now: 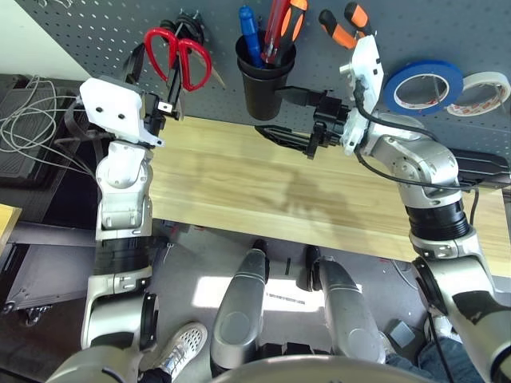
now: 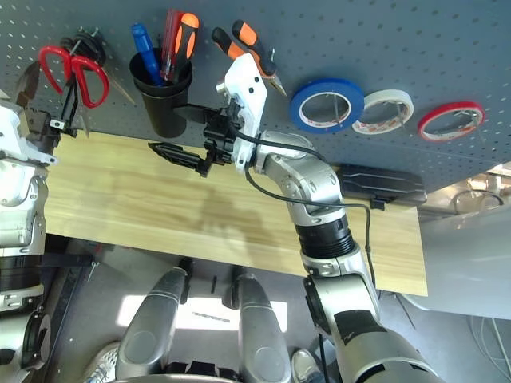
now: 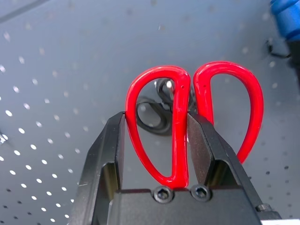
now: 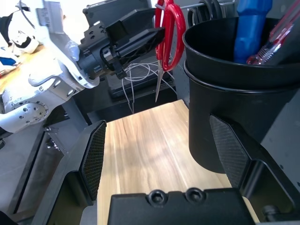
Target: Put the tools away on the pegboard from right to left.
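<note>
- Up at the pegboard's (image 1: pixel 96 32) left end, the left gripper (image 3: pixel 157 140) is clamped on one loop of the red-handled scissors (image 1: pixel 177 57), which sit against the board beside black-handled scissors (image 3: pixel 157 110).
- Right gripper (image 4: pixel 164 154) stands with its jaws spread wide and empty, beside the black cup (image 1: pixel 265 80).
- Cup holds the blue-handled screwdriver (image 1: pixel 249 33).
- Pliers (image 1: pixel 345 24) hang right of the cup, then the blue tape roll (image 1: pixel 423 86), white tape (image 1: pixel 479 92) and red tape (image 2: pixel 451 120).
- Below runs the wooden table (image 1: pixel 239 191).
</note>
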